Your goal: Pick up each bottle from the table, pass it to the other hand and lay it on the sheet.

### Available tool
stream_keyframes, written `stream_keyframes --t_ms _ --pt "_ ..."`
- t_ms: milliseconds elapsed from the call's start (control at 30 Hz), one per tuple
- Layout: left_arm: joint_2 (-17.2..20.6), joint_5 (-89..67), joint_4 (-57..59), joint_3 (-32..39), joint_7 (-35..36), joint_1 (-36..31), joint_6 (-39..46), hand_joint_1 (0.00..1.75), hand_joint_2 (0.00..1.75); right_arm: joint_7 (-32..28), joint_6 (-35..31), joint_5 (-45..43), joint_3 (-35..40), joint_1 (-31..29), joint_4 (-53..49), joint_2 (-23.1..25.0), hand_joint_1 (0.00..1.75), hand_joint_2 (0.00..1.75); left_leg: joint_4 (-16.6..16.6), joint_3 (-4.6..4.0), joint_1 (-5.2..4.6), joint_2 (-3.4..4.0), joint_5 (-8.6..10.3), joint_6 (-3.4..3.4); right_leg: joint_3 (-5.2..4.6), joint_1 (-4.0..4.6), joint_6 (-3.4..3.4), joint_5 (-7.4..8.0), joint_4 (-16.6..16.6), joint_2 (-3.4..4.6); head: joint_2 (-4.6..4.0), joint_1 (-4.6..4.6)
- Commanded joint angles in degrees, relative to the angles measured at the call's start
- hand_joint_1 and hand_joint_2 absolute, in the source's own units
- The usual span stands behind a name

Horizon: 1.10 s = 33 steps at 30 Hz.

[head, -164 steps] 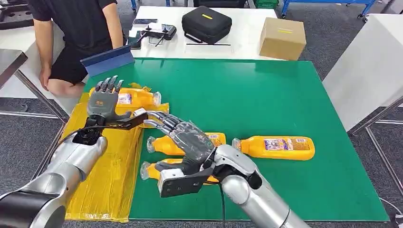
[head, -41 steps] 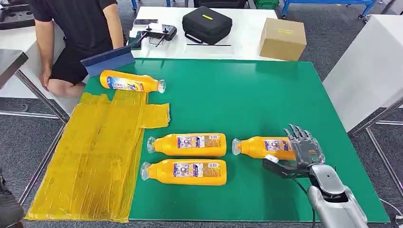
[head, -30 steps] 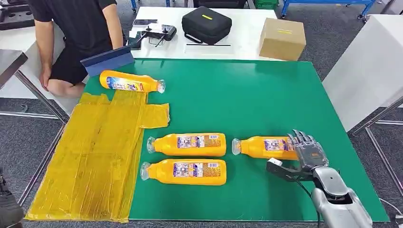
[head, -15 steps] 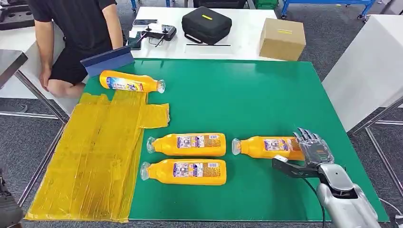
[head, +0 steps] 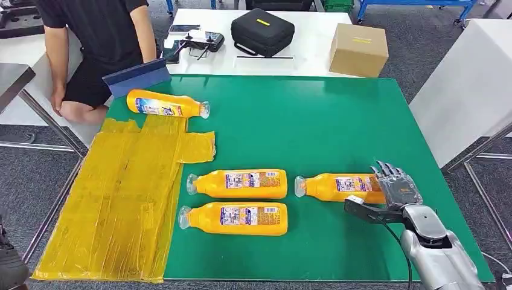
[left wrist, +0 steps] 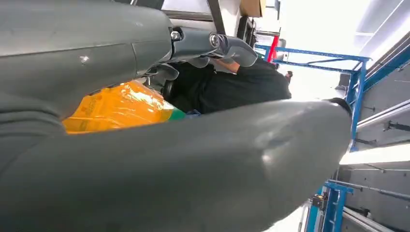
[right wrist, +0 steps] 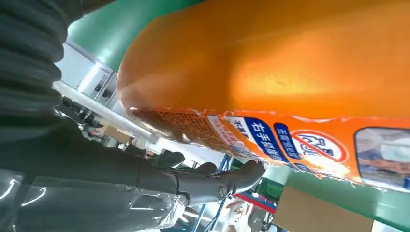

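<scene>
Four orange bottles lie on their sides. One bottle (head: 166, 104) rests at the far end of the yellow sheet (head: 121, 199). Two bottles (head: 238, 183) (head: 235, 218) lie side by side on the green table (head: 314, 121). My right hand (head: 395, 190) is at the base of the fourth bottle (head: 335, 186), fingers spread over its end and thumb in front of it, not closed around it. The right wrist view shows that bottle (right wrist: 290, 72) very close, with the fingers (right wrist: 212, 183) beyond it. My left hand (left wrist: 96, 48) holds nothing, with the sheet (left wrist: 116, 106) seen past it.
A person (head: 96, 36) sits at the table's far left corner beside a blue board (head: 137, 75). Behind the green table a white table holds a black case (head: 262, 30), a cardboard box (head: 359, 48) and a controller (head: 202, 41).
Since the oldest frame both hands have left the sheet, where one bottle now lies at the far end. My right hand shifted slightly right and is now still at the fourth bottle's base.
</scene>
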Motion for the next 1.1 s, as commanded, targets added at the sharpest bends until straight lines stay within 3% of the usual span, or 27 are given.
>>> stream_keyframes --t_ms 33,267,300,367,400,433,900,1100 --pt "-0.50 -0.16 0.68 0.90 0.27 -0.12 0.20 0.00 0.00 -0.06 0.02 0.00 1.67 -1.88 4.02 1.55 0.00 1.75 -0.03 0.15 0.05 0.15 -0.06 -0.24 0.12 0.04 -0.15 0.00 -0.05 0.12 0.00 0.00" --pt "-0.83 -0.18 0.05 0.65 0.34 -0.06 0.71 0.00 0.00 -0.91 -0.43 0.61 3.95 -4.83 8.22 3.19 0.00 1.75 -0.04 0.17 0.05 0.17 -0.06 -0.27 0.14 0.05 -0.17 -0.01 -0.06 0.13 0.00 0.00" --pt "-0.33 -0.09 -0.47 0.06 0.84 0.56 0.64 0.00 0.00 -1.46 2.81 -1.48 8.93 -3.37 9.07 1.84 0.00 1.75 -0.03 0.19 0.07 0.25 -0.07 -0.31 0.13 0.07 -0.19 0.01 -0.06 0.21 0.00 0.00" --pt "-0.18 -0.04 -0.52 0.19 0.89 0.92 0.41 0.00 0.00 -1.88 3.35 -2.77 8.79 -2.57 9.17 1.30 0.00 1.75 -0.05 0.24 0.09 0.39 -0.07 -0.31 0.16 0.09 -0.19 0.06 -0.09 0.32 0.00 0.00" --pt "-0.30 -0.03 -0.81 0.35 0.86 1.28 0.21 0.00 0.00 -2.09 3.34 -3.18 8.61 -1.89 9.02 1.12 1.47 1.75 -0.07 0.33 0.12 0.24 -0.07 -0.33 0.27 0.11 -0.20 0.02 -0.12 0.18 0.00 0.02" --pt "-0.46 0.00 -1.11 0.49 0.86 1.50 -0.04 0.00 0.00 -2.21 3.41 -3.52 8.44 -1.08 8.64 0.96 1.75 1.75 -0.05 0.36 0.09 0.15 -0.04 -0.26 0.31 0.08 -0.15 0.00 -0.10 0.05 0.00 0.02" --pt "-1.96 -0.07 -3.91 3.18 1.89 2.98 -3.06 0.00 0.00 -1.86 5.90 -5.03 5.85 4.28 3.28 -0.53 1.75 1.75 -0.10 0.86 0.14 0.04 -0.14 -0.37 0.19 0.08 -0.24 -0.07 -0.21 -0.10 0.00 0.02" --pt "-1.75 0.07 -3.69 3.61 2.18 2.15 -3.44 0.00 0.00 -1.82 6.76 -5.16 5.67 3.47 4.43 -0.71 1.75 1.75 -0.10 0.89 0.19 -0.05 -0.17 -0.40 0.24 0.08 -0.25 -0.11 -0.23 -0.15 0.00 0.00"
